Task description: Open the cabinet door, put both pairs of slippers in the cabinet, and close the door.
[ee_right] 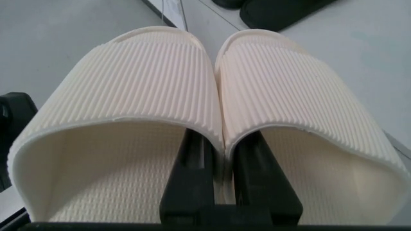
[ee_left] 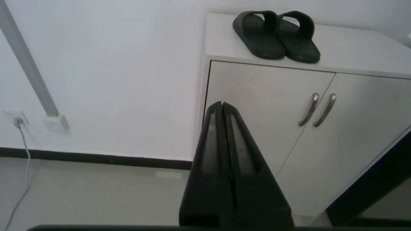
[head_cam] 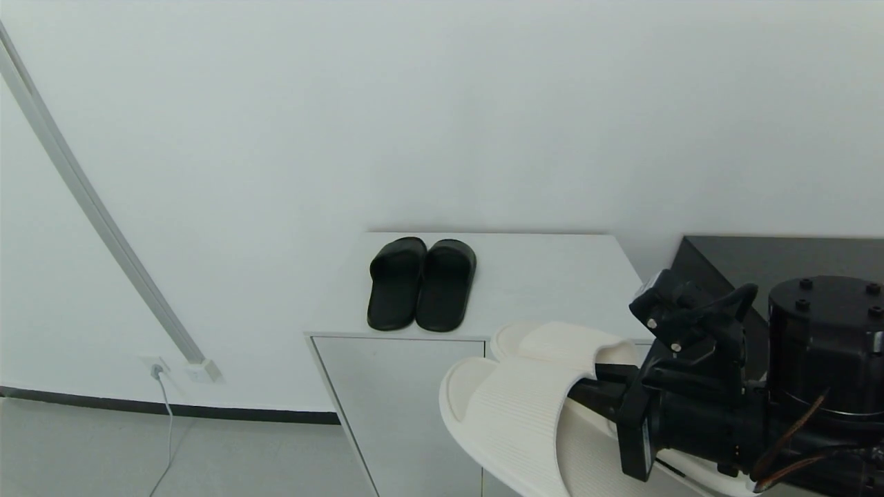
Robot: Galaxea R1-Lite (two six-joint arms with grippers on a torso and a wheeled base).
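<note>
Right claw (ee_right: 223,168): pinching white pair (head_cam: 514,407), held up near cabinet (head_cam: 552,276). Left claw (ee_left: 222,122): pressed together, empty. Doors (ee_left: 263,128): shut. Black pair (head_cam: 421,284): atop cabinet, beyond both claws. Nothing stowed yet.

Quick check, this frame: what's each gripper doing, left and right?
Left gripper: shut, holding nothing.
Right gripper: shut on the white slippers, one of its fingers inside each slipper.
</note>
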